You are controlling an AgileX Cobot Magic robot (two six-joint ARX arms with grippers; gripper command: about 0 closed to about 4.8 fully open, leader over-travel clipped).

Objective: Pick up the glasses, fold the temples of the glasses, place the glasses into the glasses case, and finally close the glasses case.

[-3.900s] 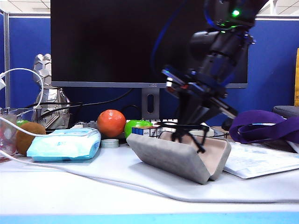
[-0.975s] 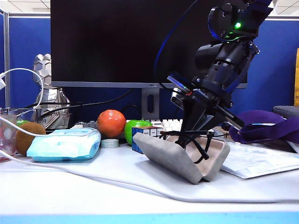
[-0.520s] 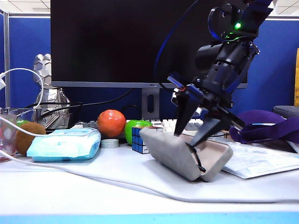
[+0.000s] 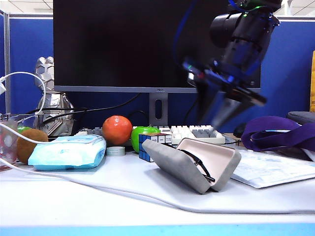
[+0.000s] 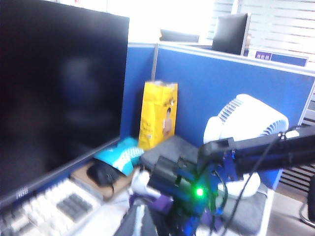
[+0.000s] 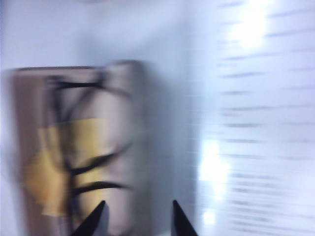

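The grey glasses case [image 4: 178, 164] lies open on the white mat, beige lining up. The black glasses [image 4: 199, 163] lie inside it, temples folded. My right gripper [image 4: 215, 117] hangs blurred in the air above the case, touching nothing. In the right wrist view its two dark fingertips [image 6: 100, 217] stand apart with nothing between them, so the right gripper [image 6: 138, 219] is open over the edge of the case [image 6: 125, 147]. The glasses [image 6: 87, 160] rest there on a yellow cloth [image 6: 47, 174]. The left wrist view shows the right arm [image 5: 196, 192]; my left gripper's closed fingertips show at the bottom edge.
Behind the case stand a Rubik's cube [image 4: 149, 142], a green apple [image 4: 141, 132], an orange [image 4: 117, 129] and a keyboard [image 4: 194, 132]. A light-blue tissue pack [image 4: 69, 151] lies to the left. Papers [image 4: 270, 168] and a purple strap [image 4: 275, 132] lie to the right.
My right gripper has opened, let the glasses go into the case and risen clear of it. The case has settled slightly flatter.
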